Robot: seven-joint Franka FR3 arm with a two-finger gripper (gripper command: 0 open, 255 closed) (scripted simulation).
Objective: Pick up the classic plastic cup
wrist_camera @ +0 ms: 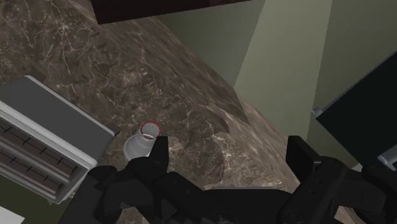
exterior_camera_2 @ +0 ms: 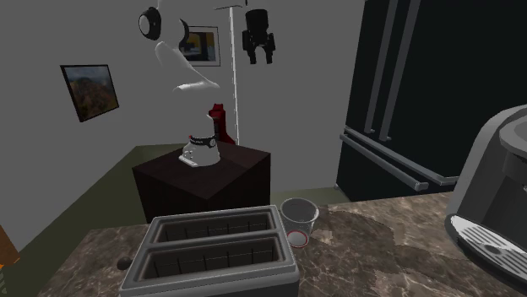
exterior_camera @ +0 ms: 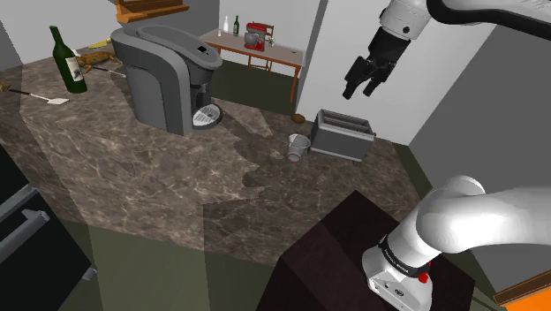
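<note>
Your gripper hangs high above the surface, its two fingers standing apart with nothing between them. The white cup is on the marble surface just beside the toaster, on the side that faces the coffee machine. It seems to stand upright, with a red ring at one end, but I cannot say this for sure. The risk is in the descent. If you come down too near the toaster, one finger may hit its wall. If the cup is really upright, a touch from one finger first may tip it over.
</note>
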